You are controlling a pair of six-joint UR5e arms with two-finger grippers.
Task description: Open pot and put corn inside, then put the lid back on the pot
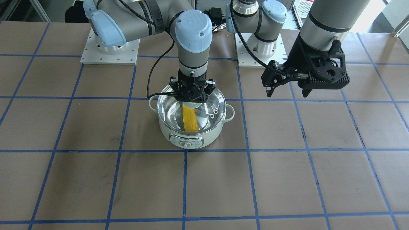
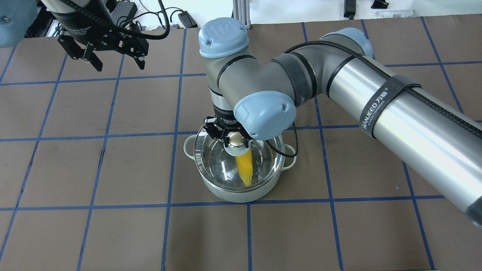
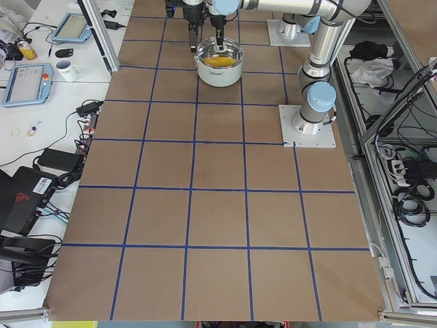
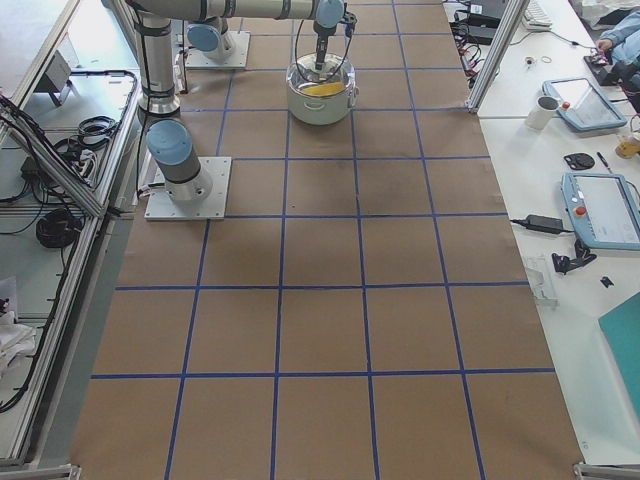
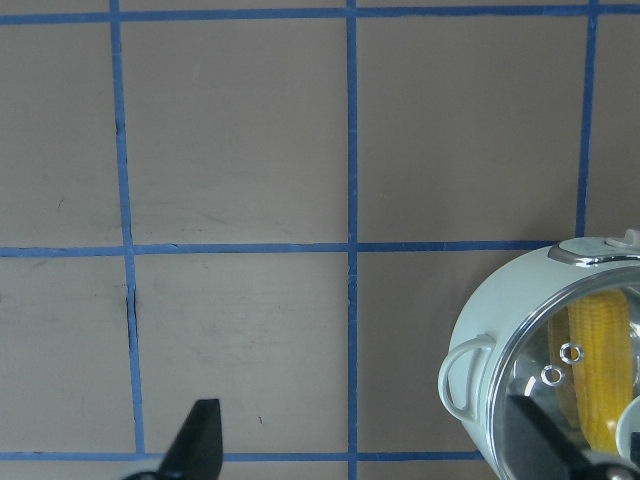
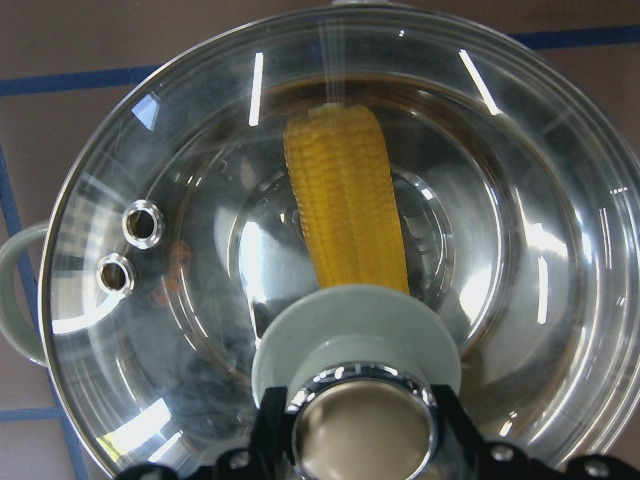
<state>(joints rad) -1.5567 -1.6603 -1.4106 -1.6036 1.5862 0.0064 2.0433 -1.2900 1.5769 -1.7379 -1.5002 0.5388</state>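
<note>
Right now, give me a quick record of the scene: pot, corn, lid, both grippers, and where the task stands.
pot: upright on the table, dial facing away from the robot
corn: lying inside the pot, seen through the glass
lid: on the pot, looks seated on the rim
right gripper: shut on the lid's knob
left gripper: open, empty, raised off to the pot's side
task: corn in, lid on; letting go of the knob seems all that is left
</note>
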